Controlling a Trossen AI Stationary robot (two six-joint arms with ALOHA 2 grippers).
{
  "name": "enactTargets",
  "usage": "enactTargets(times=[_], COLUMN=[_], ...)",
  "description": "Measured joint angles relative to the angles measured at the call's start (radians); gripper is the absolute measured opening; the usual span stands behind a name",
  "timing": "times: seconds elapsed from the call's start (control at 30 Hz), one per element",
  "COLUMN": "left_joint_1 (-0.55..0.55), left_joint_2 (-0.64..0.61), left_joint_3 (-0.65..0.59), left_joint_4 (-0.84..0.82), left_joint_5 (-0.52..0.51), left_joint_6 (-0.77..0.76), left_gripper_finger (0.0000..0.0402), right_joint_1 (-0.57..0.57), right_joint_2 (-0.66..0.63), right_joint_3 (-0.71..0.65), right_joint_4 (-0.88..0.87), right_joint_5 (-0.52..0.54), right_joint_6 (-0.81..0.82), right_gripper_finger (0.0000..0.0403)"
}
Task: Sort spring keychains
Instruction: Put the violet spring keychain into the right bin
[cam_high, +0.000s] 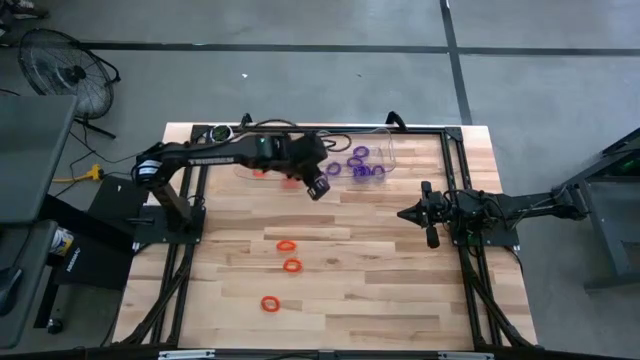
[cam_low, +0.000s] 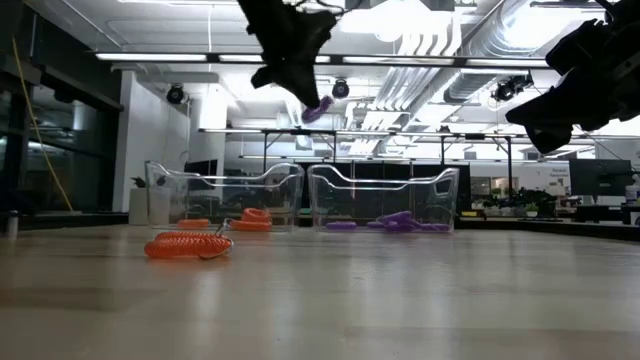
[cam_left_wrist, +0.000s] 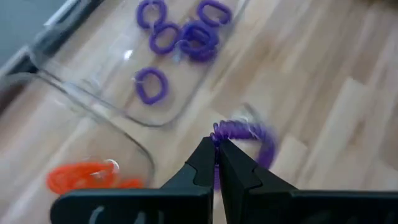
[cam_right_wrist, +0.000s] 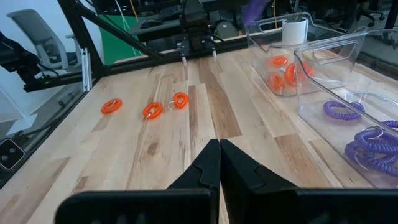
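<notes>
My left hand (cam_left_wrist: 216, 148), raised over the table (cam_high: 400, 290) near the two bins, pinches a purple keychain (cam_left_wrist: 249, 134) by one edge of its coil. My right hand (cam_right_wrist: 219, 163) waits shut and empty at the table's right side. With so thin a grip, the coil may slip free or swing and drop short of the purple bin (cam_left_wrist: 186, 93), among the orange ones (cam_left_wrist: 87, 177).

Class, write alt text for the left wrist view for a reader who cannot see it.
The left end effector, shut, pinches a purple spring keychain above the wooden table. Beyond sit a clear bin of purple keychains and another holding orange ones.
</notes>
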Motion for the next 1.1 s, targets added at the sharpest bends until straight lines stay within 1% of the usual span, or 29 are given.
enactTargets(times=[0.1,0.17,0.27,0.37,0.47,0.57,0.63,0.73,0.83,0.9,0.93,1.0,1.1], left_joint_1=[0.032,0.052,0.075,0.096,0.104,0.118,0.124,0.139,0.147,0.159,0.163,0.163,0.163], left_joint_2=[0.048,0.064,0.104,0.145,0.188,0.215,0.251,0.3,0.354,0.371,0.382,0.421,0.44], left_joint_3=[0.036,0.057,0.101,0.126,0.174,0.206,0.241,0.289,0.359,0.392,0.408,0.449,0.475], left_joint_4=[0.063,0.034,0.069,0.052,0.095,0.065,0.106,0.048,0.067,0.007,-0.009,0.019,-0.055], left_joint_5=[-0.003,-0.016,-0.049,-0.056,-0.062,-0.057,-0.071,-0.064,-0.063,-0.055,-0.047,-0.046,-0.045], left_joint_6=[0.061,0.098,0.164,0.225,0.248,0.267,0.271,0.258,0.245,0.221,0.213,0.184,0.139], left_gripper_finger=[0.0,0.0,0.0,0.0,0.0,0.0,0.0,0.0,0.0,0.0002,0.0004,0.0012,0.003], right_joint_1=[0.0,0.0,0.0,0.0,0.0,0.0,0.0,0.0,0.0,0.0,0.0,0.0,0.0], right_joint_2=[0.0,0.0,0.0,0.0,0.0,0.0,0.0,0.0,0.0,0.0,0.0,0.0,0.0], right_joint_3=[0.0,0.0,0.0,0.0,0.0,0.0,0.0,0.0,0.0,0.0,0.0,0.0,0.0], right_joint_4=[0.0,-0.001,0.0,0.0,0.0,0.0,0.0,0.0,0.0,0.0,0.0,0.0,0.0], right_joint_5=[0.0,0.0,0.0,0.0,0.0,0.0,0.0,0.0,0.0,0.0,0.0,0.0,0.0], right_joint_6=[0.0,0.0,0.0,0.0,0.0,0.0,0.0,0.0,0.0,0.0,0.0,0.0,0.0], right_gripper_finger=[0.0,0.0,0.0,0.0,0.0,0.0,0.0,0.0,0.0,0.0,0.0,0.0,0.0])
